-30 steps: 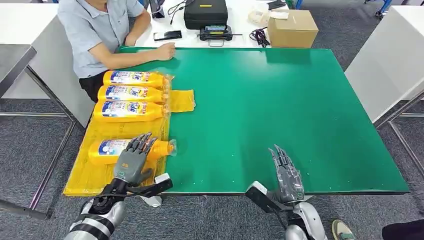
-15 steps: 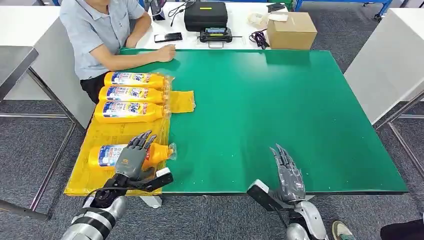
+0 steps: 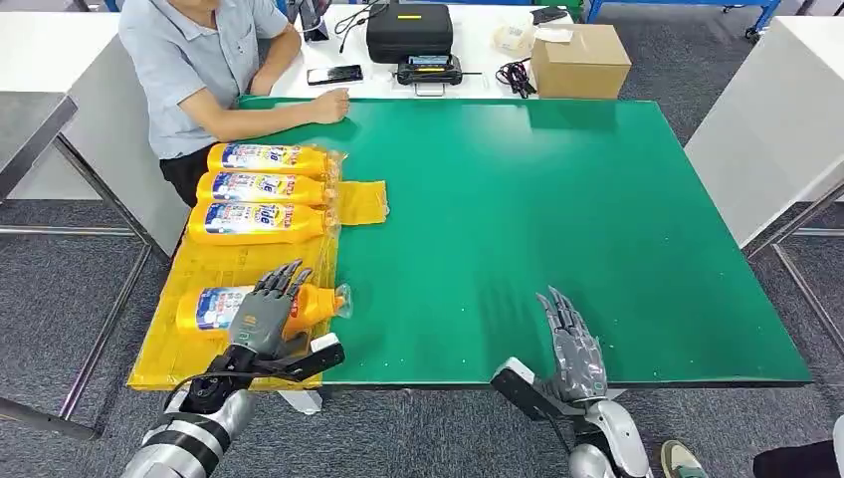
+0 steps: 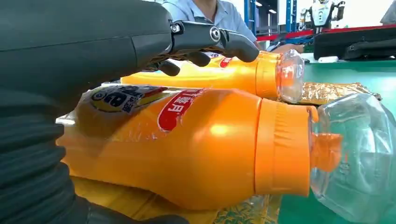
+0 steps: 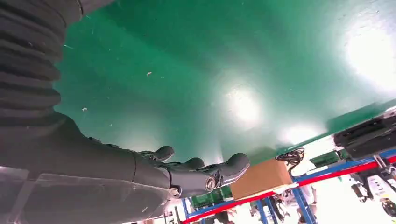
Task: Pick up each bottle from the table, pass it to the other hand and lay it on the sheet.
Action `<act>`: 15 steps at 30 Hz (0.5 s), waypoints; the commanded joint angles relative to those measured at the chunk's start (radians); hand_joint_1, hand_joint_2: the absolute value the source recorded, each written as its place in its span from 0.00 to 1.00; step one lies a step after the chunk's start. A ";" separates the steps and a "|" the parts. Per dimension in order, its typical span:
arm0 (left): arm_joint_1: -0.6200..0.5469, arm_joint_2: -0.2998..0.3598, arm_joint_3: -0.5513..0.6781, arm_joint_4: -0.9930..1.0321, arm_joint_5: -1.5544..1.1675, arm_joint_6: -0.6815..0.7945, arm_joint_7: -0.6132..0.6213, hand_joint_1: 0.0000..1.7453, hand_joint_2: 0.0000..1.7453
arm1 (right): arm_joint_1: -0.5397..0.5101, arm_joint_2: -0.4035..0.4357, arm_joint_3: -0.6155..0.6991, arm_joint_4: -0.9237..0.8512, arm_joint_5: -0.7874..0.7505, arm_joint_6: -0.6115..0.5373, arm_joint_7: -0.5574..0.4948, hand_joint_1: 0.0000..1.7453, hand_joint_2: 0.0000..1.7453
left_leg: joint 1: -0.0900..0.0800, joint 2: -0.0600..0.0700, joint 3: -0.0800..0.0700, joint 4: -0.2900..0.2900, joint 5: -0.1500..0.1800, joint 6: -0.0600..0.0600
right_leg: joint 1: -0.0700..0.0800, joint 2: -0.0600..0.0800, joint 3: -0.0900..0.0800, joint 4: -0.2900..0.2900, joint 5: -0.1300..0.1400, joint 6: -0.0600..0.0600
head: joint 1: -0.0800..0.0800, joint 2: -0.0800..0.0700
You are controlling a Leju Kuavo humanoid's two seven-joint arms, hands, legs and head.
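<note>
Green table (image 3: 557,199) lies bare beyond right hand (image 3: 575,349), seemingly open.

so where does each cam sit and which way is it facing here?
Head: high on the body, facing forward and down at the green table; both arms, left hand, right hand.
Left wrist: behind the left hand, looking low along the nearest bottle.
Right wrist: behind the right hand, looking across bare table toward the cardboard box.
Shared: head and left wrist both show the nearest bottle; head and right wrist the box.
</note>
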 commanded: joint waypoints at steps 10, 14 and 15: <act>0.288 -0.130 -0.365 -0.683 0.832 0.171 -0.514 0.00 1.00 | 0.050 0.178 -0.238 -0.203 -0.700 0.182 -0.329 0.00 1.00 | -0.001 0.002 -0.005 0.002 -0.005 0.000 | -0.001 0.002 -0.005 0.000 -0.002 -0.002 | 0.000 0.000; 0.264 -0.129 -0.352 -0.664 0.917 0.172 -0.546 0.00 1.00 | 0.041 0.200 -0.244 -0.245 -0.656 0.103 -0.310 0.00 1.00 | -0.002 0.001 -0.006 0.002 -0.005 0.000 | -0.001 -0.001 -0.007 0.000 -0.001 -0.003 | -0.001 0.000; 0.263 -0.130 -0.353 -0.662 0.933 0.169 -0.551 0.00 1.00 | 0.043 0.207 -0.237 -0.253 -0.613 0.053 -0.321 0.00 1.00 | -0.002 0.001 -0.007 0.001 -0.004 0.002 | -0.002 0.000 -0.008 -0.001 -0.001 -0.001 | 0.000 0.000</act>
